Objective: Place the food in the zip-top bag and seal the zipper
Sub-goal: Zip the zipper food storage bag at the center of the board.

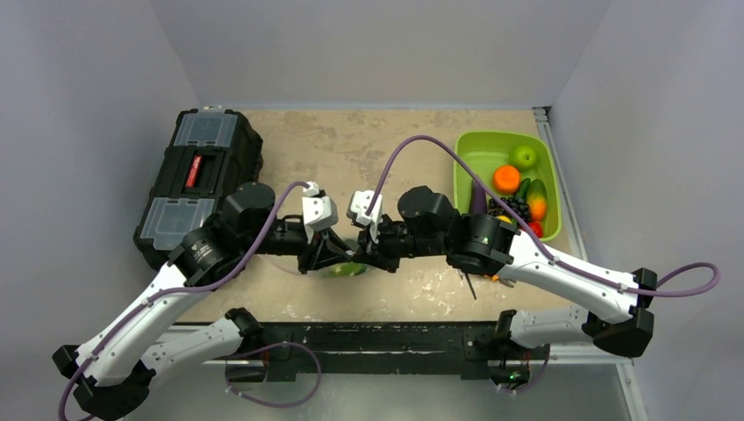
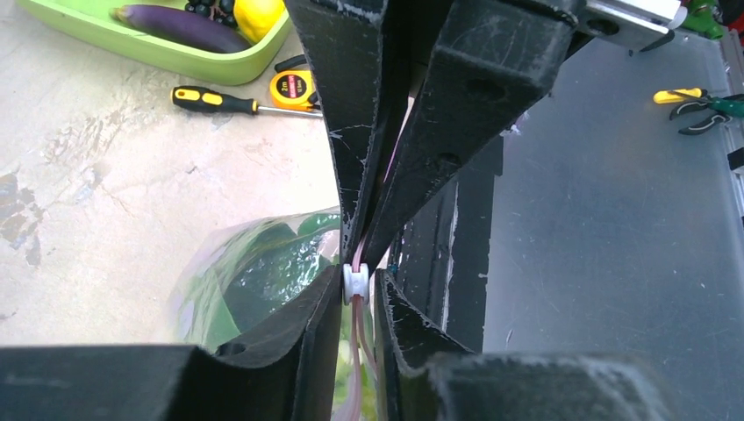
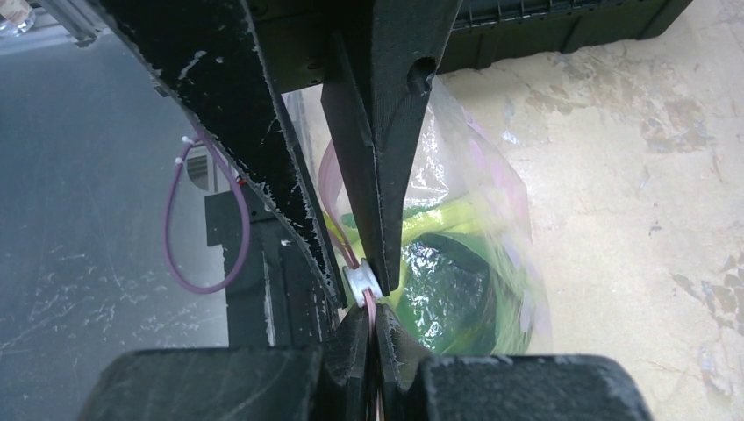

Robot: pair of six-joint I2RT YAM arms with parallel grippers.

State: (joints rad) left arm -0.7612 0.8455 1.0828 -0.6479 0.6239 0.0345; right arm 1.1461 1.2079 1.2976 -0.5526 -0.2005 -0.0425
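Observation:
The clear zip-top bag hangs between my two grippers near the table's front edge, with the leafy green food inside it; the food also shows in the right wrist view. My left gripper is closed on the white slider of the pink zipper. My right gripper is shut on the pink zipper strip right beside the slider. In the top view the left gripper and right gripper nearly touch tip to tip.
A black toolbox stands at the left. A lime-green bin with fruits and an eggplant sits at the back right. A yellow-handled screwdriver and tape measure lie by the bin. Pliers lie off the table.

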